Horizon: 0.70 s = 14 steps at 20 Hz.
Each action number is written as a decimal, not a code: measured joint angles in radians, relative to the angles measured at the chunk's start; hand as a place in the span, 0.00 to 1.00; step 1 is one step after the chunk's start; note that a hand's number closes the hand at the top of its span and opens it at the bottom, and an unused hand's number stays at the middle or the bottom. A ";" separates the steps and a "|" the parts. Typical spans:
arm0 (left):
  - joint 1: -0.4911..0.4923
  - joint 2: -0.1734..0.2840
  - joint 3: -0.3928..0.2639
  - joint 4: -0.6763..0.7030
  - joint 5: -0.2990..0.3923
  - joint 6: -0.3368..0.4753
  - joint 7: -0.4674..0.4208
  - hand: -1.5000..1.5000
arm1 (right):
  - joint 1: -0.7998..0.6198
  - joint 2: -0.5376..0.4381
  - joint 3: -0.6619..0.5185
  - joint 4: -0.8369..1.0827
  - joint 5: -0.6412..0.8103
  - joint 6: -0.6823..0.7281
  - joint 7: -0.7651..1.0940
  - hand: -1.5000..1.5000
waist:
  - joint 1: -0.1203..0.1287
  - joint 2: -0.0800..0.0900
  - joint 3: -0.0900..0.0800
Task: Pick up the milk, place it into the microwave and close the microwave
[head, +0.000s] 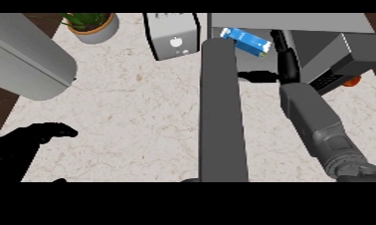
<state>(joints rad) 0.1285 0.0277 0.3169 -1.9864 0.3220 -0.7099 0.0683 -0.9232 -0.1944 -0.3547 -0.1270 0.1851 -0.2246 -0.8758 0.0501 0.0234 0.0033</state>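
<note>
Spotted the milk (246, 40) lying tilted just inside the microwave (294, 21) mouth, right hand (285, 59) hard against its end, couldn't tell whether gripping or free of it, so needed a clean pull-back clear of the carton before swinging the open door (222, 119) shut.

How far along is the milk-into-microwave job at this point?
Done: the milk carton is off the counter and lies tilted at the microwave opening; whether it rests inside is unclear. In hand: the right hand reaches toward the microwave with fingers next to the carton; contact cannot be judged. Left: the microwave door stands open, so closing remains. The left hand rests at the lower left.
</note>
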 measured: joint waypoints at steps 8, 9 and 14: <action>0.006 -0.022 -0.129 -0.025 -0.026 0.054 0.052 1.00 | 0.113 0.035 -0.015 -0.035 -0.049 0.192 -0.048 0.00 | -0.034 -0.017 -0.002; 0.014 -0.023 -0.145 -0.026 -0.026 0.059 0.055 1.00 | 0.141 0.032 -0.014 -0.043 -0.053 0.211 -0.063 0.00 | -0.037 -0.019 -0.002; 0.022 -0.026 -0.245 -0.043 -0.060 0.114 0.077 1.00 | 0.260 0.067 0.022 -0.137 -0.059 0.240 -0.078 0.00 | -0.054 -0.026 -0.004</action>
<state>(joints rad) 0.1506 0.0015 0.0719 -2.0294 0.2622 -0.5964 0.1450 -0.6628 -0.1279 -0.3327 -0.2644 0.1259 0.0149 -0.9543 -0.0043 -0.0029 -0.0002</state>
